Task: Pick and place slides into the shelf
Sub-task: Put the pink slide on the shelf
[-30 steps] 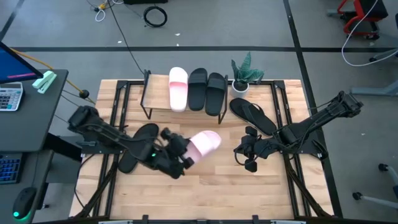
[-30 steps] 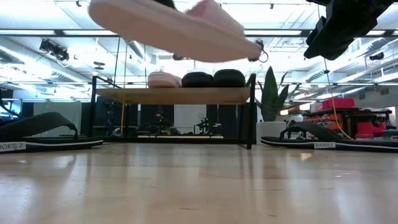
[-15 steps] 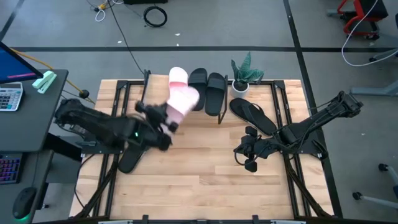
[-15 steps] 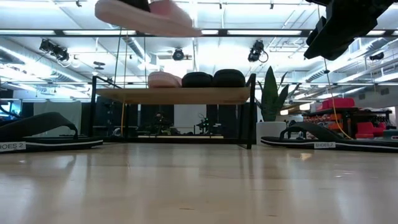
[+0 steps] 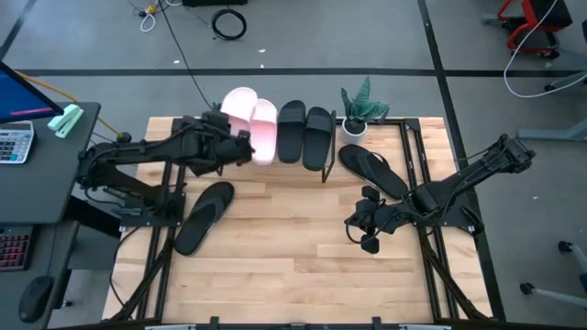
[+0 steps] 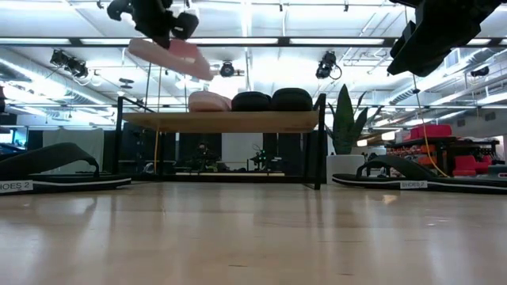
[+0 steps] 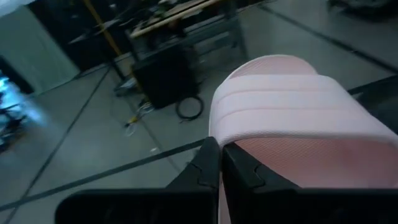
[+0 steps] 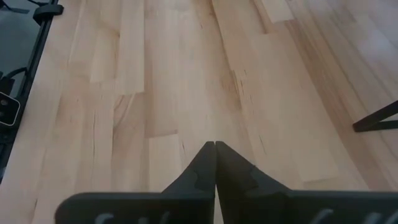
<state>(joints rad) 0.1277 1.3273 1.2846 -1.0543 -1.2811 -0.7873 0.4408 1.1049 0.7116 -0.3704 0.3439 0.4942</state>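
Observation:
My left gripper (image 5: 227, 147) is shut on a pale pink slide (image 5: 240, 104), high over the left end of the shelf (image 5: 220, 147); the low view shows this slide (image 6: 170, 57) well above the shelf's wood top (image 6: 222, 120). On the shelf a second pink slide (image 5: 263, 130) and two black slides (image 5: 292, 131) (image 5: 318, 136) rest on their soles. One black flip-flop (image 5: 204, 215) lies on the table's left, the other (image 5: 371, 170) on its right. My right gripper (image 5: 367, 225) hangs shut above bare planks. My left gripper pinches the pink slide at its side edge (image 7: 231, 144), just behind the wide strap (image 7: 292, 93). Its fingers (image 7: 208, 165) come level from the table's left. The slide is lifted clear and, in the low view, tilts down toward the right.
A small potted plant (image 5: 360, 110) stands at the shelf's right end. Black frame rails (image 5: 170, 183) run along both sides of the table. Open planks (image 5: 284, 238) lie between the two arms. A desk with a calculator (image 5: 14, 142) is at the far left.
My left gripper has carried the pink slide from above the table's middle toward the far-left, ending over the shelf's left end. The slide has turned about and now points toward the far edge, beside the pink one on the shelf.

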